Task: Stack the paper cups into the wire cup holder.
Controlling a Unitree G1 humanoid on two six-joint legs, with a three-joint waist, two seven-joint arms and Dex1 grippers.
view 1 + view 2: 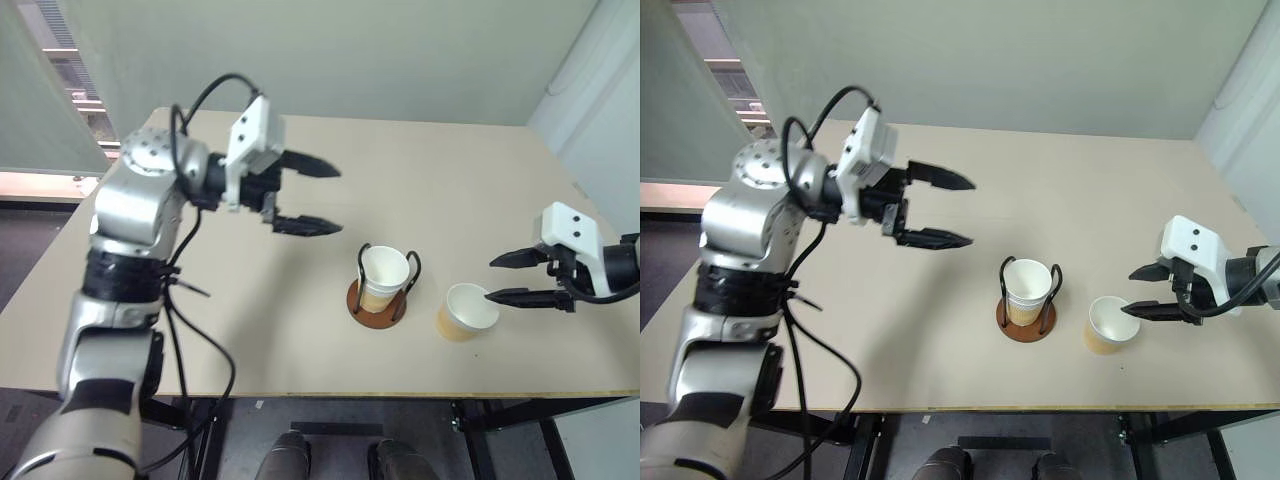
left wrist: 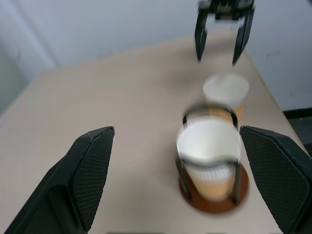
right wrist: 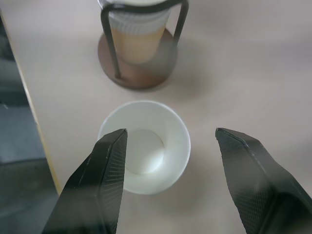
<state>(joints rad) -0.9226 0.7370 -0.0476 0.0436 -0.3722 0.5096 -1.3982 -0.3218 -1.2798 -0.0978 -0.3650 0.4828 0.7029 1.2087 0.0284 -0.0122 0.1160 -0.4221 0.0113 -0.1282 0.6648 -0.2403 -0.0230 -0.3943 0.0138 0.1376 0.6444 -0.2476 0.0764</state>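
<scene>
The wire cup holder [image 1: 378, 298] stood near the front edge of the tabletop [image 1: 450, 170], close to the middle. It had a round brown base with thin black wire loops going up. A paper cup [image 1: 383, 277] sat inside it, standing up, with its white rim about level with the tops of the loops. The cup looked empty and white inside. It was hard to tell if one cup or more than one was tucked in there, because the outside was partly hidden by the wires.

Another paper cup [image 1: 466, 311] stood on the tabletop just to the right of the holder, not touching it. It was empty too, with a white inside and a tan outside.

The right hand [image 1: 505, 279] was just to the right of this loose cup. Its two black fingers were spread apart and it held nothing. In the right wrist view the cup [image 3: 144, 146] sat between the two fingers [image 3: 105, 180], near one of them, but I could not tell if they touched it. The arm behind that hand was cut off by the edge of the picture.

The left hand [image 1: 322, 200] was up above the tabletop, to the left of the holder and farther back, well apart from both cups. Its fingers were wide open and empty, pointing to the right.
</scene>
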